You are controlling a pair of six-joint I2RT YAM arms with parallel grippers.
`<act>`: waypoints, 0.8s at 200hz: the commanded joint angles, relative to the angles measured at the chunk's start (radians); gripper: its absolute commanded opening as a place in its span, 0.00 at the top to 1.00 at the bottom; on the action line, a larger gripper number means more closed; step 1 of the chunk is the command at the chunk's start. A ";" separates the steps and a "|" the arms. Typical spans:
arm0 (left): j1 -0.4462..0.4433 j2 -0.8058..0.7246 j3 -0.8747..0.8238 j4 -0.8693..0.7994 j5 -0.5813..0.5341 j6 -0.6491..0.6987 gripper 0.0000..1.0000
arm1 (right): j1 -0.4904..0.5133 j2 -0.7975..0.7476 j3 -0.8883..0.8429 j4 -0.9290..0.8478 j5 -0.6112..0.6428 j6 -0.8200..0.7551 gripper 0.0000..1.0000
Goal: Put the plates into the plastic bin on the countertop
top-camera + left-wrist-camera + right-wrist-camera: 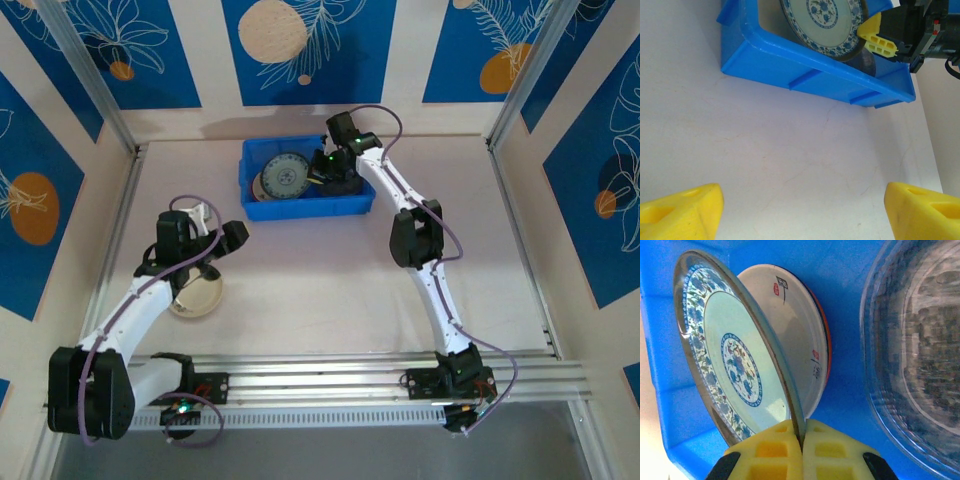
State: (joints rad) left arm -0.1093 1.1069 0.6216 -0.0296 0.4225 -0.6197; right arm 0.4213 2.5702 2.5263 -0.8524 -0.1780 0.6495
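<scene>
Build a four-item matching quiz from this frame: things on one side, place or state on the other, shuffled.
Things
1. patterned plate
2. cream plate
3. left claw
4. clear plate

Place or state
A. open, holding nothing
B. on the countertop, outside the bin
C. in the bin, not gripped
D. tilted in the bin, rim pinched by the right claw

Pairs: 1-D, 2-B, 3-A, 4-C

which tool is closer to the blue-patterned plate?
Right. The right tool pinches the blue-patterned plate by its rim inside the bin; the left tool hovers open outside it.
</scene>
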 commanded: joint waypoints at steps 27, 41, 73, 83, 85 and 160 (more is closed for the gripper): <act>0.013 0.011 -0.003 0.022 0.022 -0.002 0.16 | 0.010 0.037 0.021 0.054 -0.043 0.057 1.00; 0.013 0.015 -0.003 0.022 0.021 -0.004 0.16 | 0.013 0.050 0.023 0.062 -0.046 0.069 1.00; 0.013 0.021 -0.008 0.015 0.024 -0.005 0.17 | 0.019 0.065 0.020 0.095 -0.049 0.091 1.00; 0.013 0.020 -0.007 0.006 0.026 -0.001 0.17 | 0.020 0.068 0.020 0.106 -0.055 0.100 1.00; 0.013 0.019 -0.008 0.004 0.026 0.001 0.17 | 0.020 0.068 0.020 0.107 -0.056 0.100 1.00; 0.014 0.022 -0.012 0.003 0.022 -0.004 0.16 | 0.027 0.062 0.034 0.087 -0.030 0.099 0.66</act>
State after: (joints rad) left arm -0.1085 1.1225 0.6147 -0.0284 0.4229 -0.6228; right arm 0.4404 2.6377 2.5290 -0.7479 -0.2089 0.7521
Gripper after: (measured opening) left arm 0.834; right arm 0.334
